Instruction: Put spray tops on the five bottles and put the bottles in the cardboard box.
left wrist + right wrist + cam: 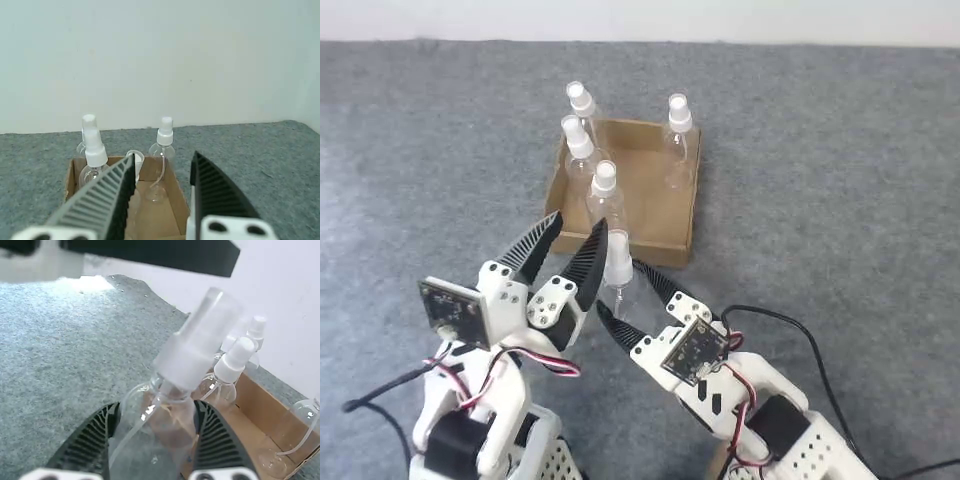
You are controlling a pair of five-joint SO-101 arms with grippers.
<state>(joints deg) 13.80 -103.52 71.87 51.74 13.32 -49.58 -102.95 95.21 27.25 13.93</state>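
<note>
Right claw (152, 440) pinches clear bottle (165, 405); left claw (578, 225) spread.
Five round clear bottles (678, 150), white tops (679, 112); one shallow cardboard box (665, 248).

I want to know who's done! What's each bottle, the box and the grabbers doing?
front bottle: spray top on, outside box, gripped.
other four bottles: tops on, upright.
cardboard box: open-topped.
right gripper: shut on front bottle.
left gripper: open, holding nothing.

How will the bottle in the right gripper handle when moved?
Probably light: the bottle looks clear and empty. Tall and narrow under its spray top, it likely tips easily. Its smooth wall may slip in the right gripper.
</note>
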